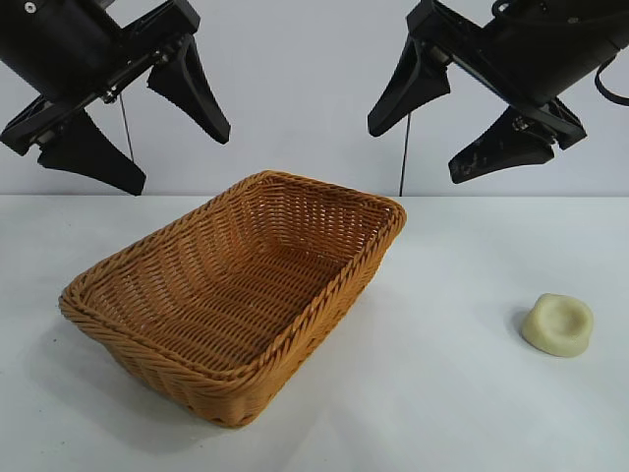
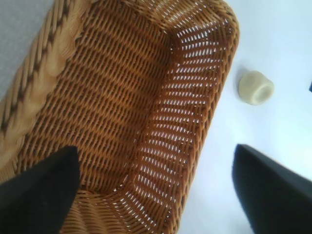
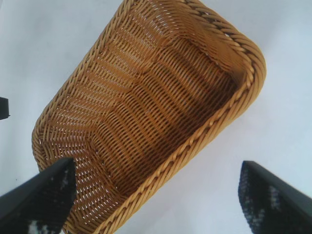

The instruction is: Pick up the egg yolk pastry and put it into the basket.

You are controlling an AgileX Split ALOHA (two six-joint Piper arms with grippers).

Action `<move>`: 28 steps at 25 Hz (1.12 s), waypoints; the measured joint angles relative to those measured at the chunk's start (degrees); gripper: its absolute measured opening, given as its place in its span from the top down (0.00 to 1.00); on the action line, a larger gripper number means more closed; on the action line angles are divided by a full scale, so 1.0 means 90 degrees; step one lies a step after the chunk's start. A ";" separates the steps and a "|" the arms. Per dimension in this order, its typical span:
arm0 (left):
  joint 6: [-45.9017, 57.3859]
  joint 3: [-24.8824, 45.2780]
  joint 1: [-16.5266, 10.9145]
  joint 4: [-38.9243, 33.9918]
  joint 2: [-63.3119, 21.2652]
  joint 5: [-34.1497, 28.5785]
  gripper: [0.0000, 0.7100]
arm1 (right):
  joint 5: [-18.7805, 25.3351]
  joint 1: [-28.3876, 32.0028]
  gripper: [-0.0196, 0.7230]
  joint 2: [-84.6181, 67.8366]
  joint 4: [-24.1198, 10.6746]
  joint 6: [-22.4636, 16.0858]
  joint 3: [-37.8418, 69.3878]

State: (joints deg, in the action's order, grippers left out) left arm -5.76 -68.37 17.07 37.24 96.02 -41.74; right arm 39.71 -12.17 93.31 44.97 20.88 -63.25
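So the egg yolk pastry (image 1: 558, 324) is a little pale cream-yellow puck with a soft dimple on top, sitting on the white table (image 1: 442, 393) at the lower right of the frame, well apart from the basket (image 1: 236, 295). The basket's orange-brown wicker, nothing inside. Left gripper (image 1: 138, 123) upper left and right gripper (image 1: 442, 123) upper right both hang with fingers spread wide, arms cut off by the frame.
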 joint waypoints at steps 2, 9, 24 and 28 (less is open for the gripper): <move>0.0000 0.0000 0.0000 0.0000 0.0000 0.0000 0.13 | 0.0000 0.0000 0.10 0.0000 0.0000 0.0000 0.0000; 0.0000 0.0000 0.0000 0.0000 0.0001 0.0000 0.13 | 0.0000 0.0000 0.10 0.0000 0.0000 0.0000 0.0000; 0.0000 0.0000 0.0000 0.0000 0.0001 0.0076 0.13 | -0.0007 0.0000 0.10 0.0000 0.0000 0.0000 0.0000; 0.0017 0.0000 0.0000 0.0000 0.0001 0.0097 0.13 | -0.0007 0.0000 0.10 0.0000 0.0000 0.0000 0.0000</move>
State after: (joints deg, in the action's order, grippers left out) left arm -5.61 -68.37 17.07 37.24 96.04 -40.87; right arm 39.65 -12.17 93.31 44.97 20.88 -63.25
